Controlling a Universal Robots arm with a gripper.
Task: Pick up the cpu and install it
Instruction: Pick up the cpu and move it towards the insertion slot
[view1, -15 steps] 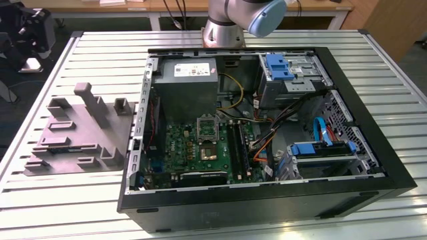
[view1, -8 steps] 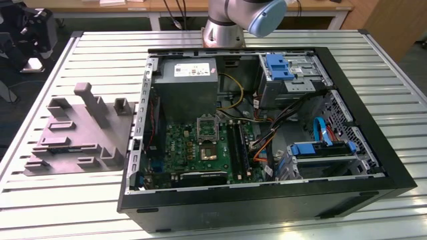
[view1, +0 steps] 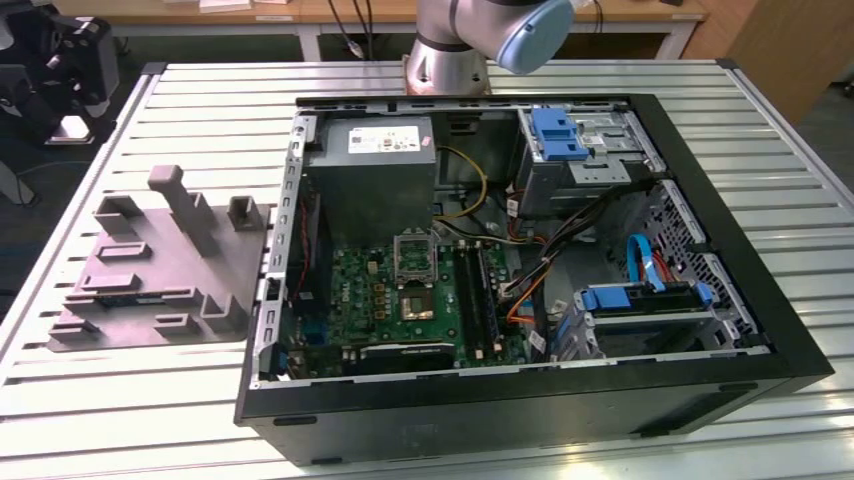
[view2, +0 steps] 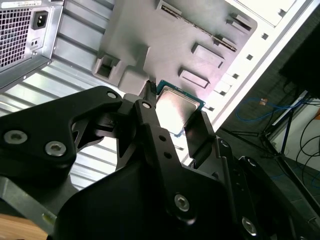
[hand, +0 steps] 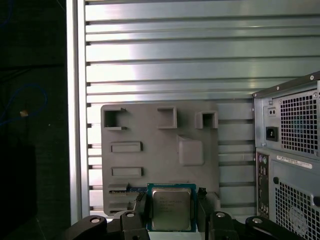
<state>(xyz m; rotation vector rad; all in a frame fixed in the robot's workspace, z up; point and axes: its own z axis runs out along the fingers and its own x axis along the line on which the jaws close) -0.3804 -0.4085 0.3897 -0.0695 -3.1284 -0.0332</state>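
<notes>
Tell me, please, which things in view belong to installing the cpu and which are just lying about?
Job in hand:
- cpu, gripped in the pincer
- black-framed socket on the motherboard
- open computer case

Lying about:
- grey fixture plate
- power supply
- blue drive brackets
- slatted table

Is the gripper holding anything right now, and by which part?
Yes: the gripper holds the small flat square silvery-grey cpu by two opposite side edges, one black finger on each.
</notes>
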